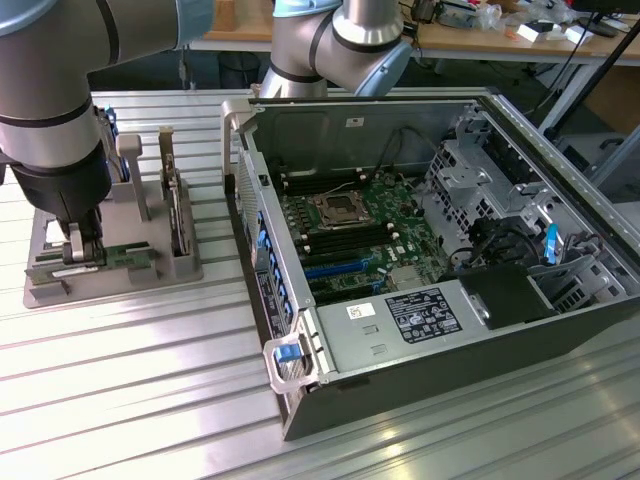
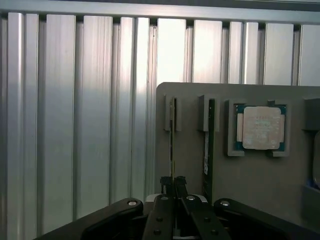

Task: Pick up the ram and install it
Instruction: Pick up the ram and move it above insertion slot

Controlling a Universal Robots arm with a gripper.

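Down over grey holder [image 2: 190, 150] with gripper [image 2: 173, 182], jaws clamped on ram [image 2: 172, 130], standing on edge in its slot. Just beside it second ram [image 2: 210, 140], then processor [image 2: 261, 127]. Placed on exterior view's left of open case [image 1: 480, 360]

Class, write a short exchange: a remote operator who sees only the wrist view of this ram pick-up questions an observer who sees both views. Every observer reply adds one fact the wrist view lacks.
Operator: My pincer is shut on the ram in the tray. Where is the computer?
Observer: The open case lies to the exterior view's right of the tray.
Operator: Is its inside covered?
Observer: No, the motherboard lies exposed, facing up.
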